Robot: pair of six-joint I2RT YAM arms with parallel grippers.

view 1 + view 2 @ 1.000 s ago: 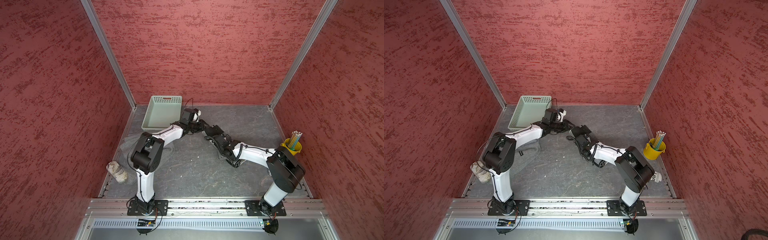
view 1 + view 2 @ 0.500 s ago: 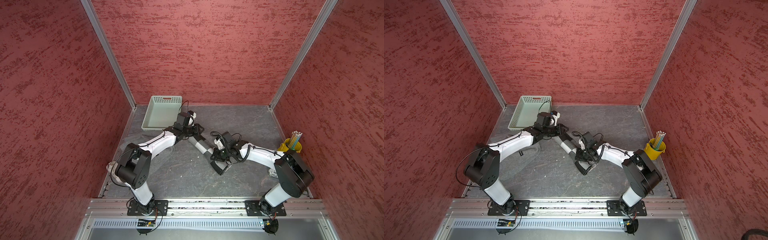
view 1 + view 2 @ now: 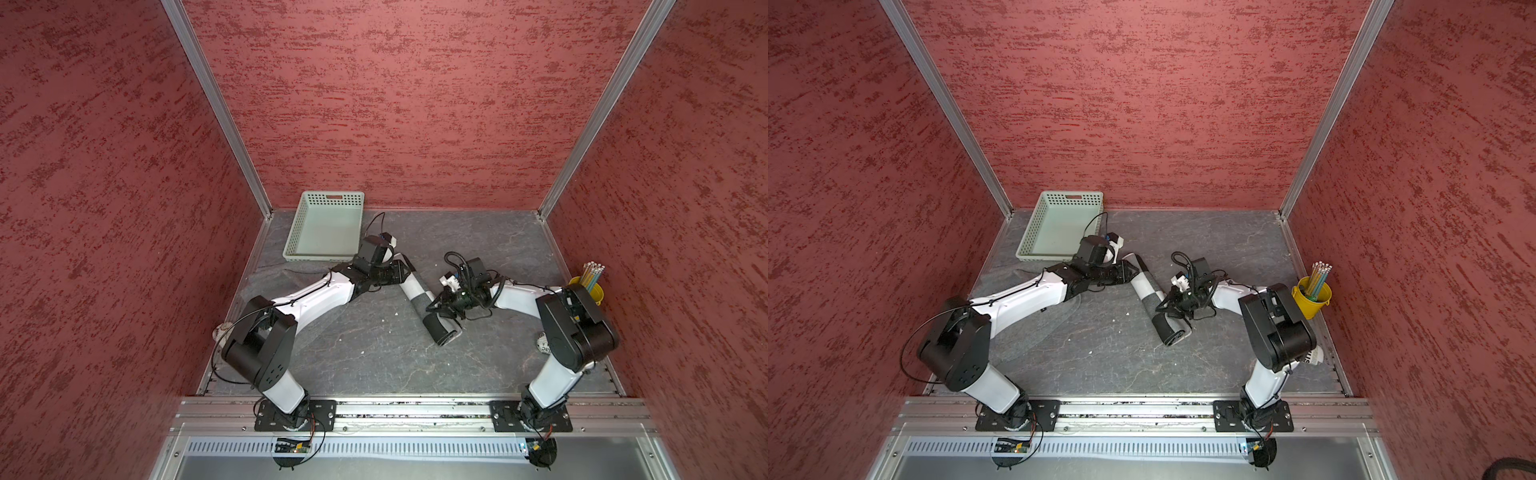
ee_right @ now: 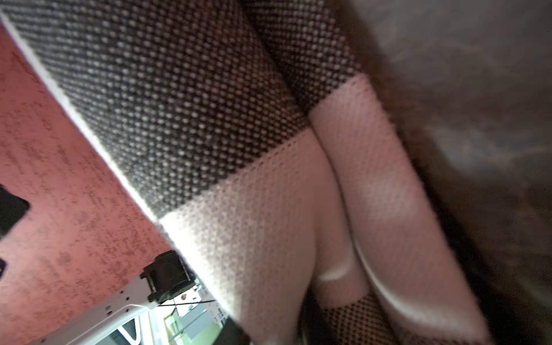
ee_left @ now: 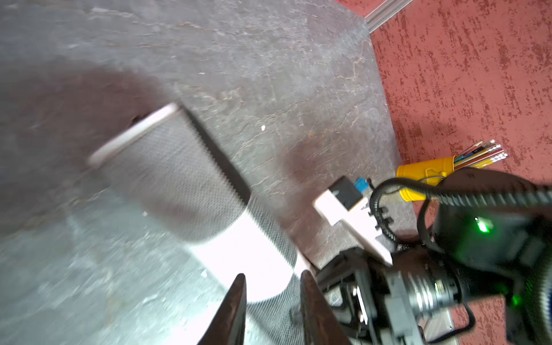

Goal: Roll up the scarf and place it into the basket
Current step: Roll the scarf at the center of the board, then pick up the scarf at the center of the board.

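Your scarf (image 3: 415,291) is a rolled tube of white, grey and black bands. It slants across the middle of the tabletop (image 3: 374,357) between the two arms, outside the basket (image 3: 320,258), which stands in the far left corner. Whether the roll rests on the tabletop or hangs just above it cannot be told.

Your left gripper (image 5: 271,276) is at the roll's far end, near the basket's near corner. Its fingers (image 5: 236,298) stand slightly apart, with the cloth just beyond their tips.

Your right gripper (image 3: 434,305) is against the middle of the roll. Its wrist view is filled with blurred weave, and its jaws stand slightly open.
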